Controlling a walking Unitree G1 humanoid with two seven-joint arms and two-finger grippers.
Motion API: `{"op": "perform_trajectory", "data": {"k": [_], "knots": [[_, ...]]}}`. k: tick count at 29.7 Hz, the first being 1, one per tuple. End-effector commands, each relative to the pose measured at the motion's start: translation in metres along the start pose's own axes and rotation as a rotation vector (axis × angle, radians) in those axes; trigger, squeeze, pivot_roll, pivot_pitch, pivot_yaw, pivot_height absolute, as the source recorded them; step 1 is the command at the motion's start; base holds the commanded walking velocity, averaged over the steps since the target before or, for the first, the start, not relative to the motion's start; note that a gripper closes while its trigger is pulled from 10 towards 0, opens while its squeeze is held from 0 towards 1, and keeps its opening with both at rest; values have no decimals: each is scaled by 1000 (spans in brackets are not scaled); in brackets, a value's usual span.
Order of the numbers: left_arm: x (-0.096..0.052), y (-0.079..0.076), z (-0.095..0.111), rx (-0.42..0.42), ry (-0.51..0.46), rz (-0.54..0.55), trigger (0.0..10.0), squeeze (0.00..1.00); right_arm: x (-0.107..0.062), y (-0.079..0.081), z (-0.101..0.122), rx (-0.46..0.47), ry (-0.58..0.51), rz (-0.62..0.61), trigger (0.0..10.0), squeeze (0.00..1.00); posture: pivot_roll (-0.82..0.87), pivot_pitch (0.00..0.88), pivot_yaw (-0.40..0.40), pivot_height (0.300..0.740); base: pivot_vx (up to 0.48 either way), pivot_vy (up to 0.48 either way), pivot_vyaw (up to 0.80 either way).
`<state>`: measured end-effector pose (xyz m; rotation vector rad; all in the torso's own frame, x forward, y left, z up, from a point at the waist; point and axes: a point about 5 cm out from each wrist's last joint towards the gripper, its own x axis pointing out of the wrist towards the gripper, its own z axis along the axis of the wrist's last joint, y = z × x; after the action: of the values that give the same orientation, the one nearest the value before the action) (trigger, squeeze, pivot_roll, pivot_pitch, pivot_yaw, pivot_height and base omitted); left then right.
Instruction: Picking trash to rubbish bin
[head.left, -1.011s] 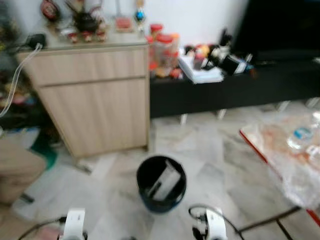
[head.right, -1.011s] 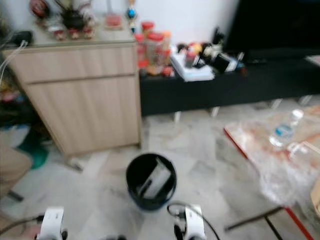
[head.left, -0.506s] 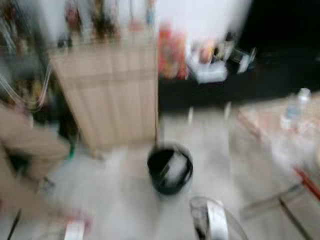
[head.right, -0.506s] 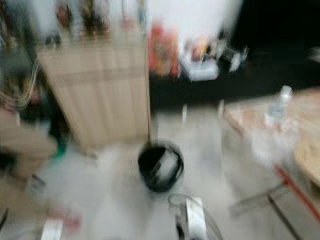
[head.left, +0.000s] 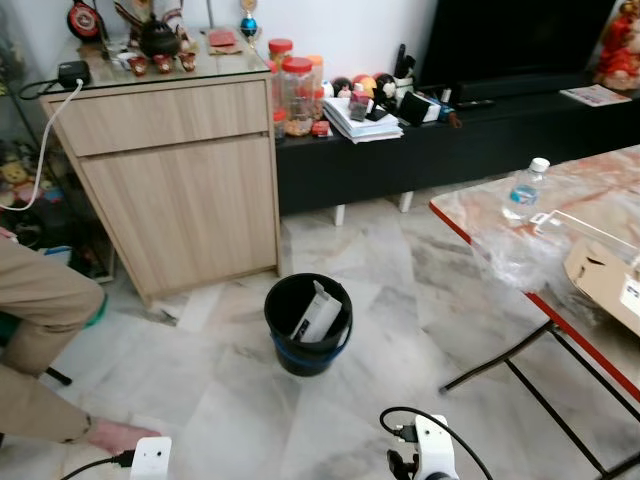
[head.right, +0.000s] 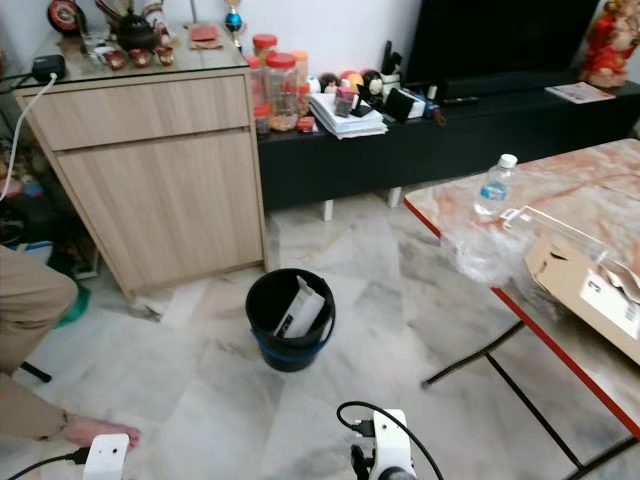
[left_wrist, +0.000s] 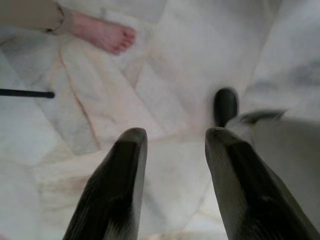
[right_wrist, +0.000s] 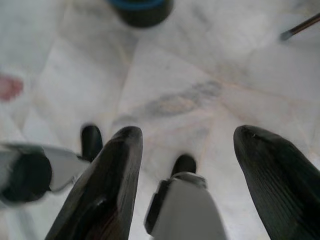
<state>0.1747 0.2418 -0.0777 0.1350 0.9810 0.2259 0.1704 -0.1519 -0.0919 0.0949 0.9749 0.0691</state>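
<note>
The left gripper (left_wrist: 172, 187) hangs low over the marble floor (head.left: 230, 400), its 2 black fingers (left_wrist: 112, 195) apart and holding nothing; a person's bare foot (left_wrist: 102, 34) lies on the tiles just beyond it. The right gripper (right_wrist: 187, 190) also points down at the floor, its 2 fingers (right_wrist: 100, 195) spread wide and empty, with the base of the rubbish bin (right_wrist: 141, 9) farther ahead.

In the head views, the black rubbish bin (head.left: 308, 323) with a blue band stands on the floor in the middle, ahead of both arms, and a flat white piece of trash (head.left: 318, 313) leans inside it. Far left of the bin is a wooden cabinet (head.left: 170, 175) with ornaments on top; a low black TV bench (head.left: 450, 140) carrying jars and papers runs along the far wall to the right. At the right, a red-edged table (head.left: 480, 245) holds a plastic water bottle (head.left: 522, 188), clear plastic wrap and a cardboard box (head.left: 605, 280). A person's leg (head.left: 40, 330) sits at the near left.
</note>
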Motion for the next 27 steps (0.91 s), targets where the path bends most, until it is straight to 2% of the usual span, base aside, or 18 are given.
{"op": "perform_trajectory", "data": {"k": [1, 22, 27], "knots": [[-2, -1, -12, -2, 37, -6, 10000, 0, 1, -2, 9, 6, -25, -8, 10000, 0, 42, 38, -38, 740, 0, 0, 0], [-1, 0, -8, -5, 26, 3, 10000, 0, 1, -2, 12, 17, -39, -8, 10000, 0, 44, 39, -39, 740, 0, 0, 0], [-1, 0, -8, -6, 25, 4, 10000, 0, 2, 0, 12, 15, -33, 2, 10000, 0, 43, 40, -38, 740, 0, 0, -798]]}}
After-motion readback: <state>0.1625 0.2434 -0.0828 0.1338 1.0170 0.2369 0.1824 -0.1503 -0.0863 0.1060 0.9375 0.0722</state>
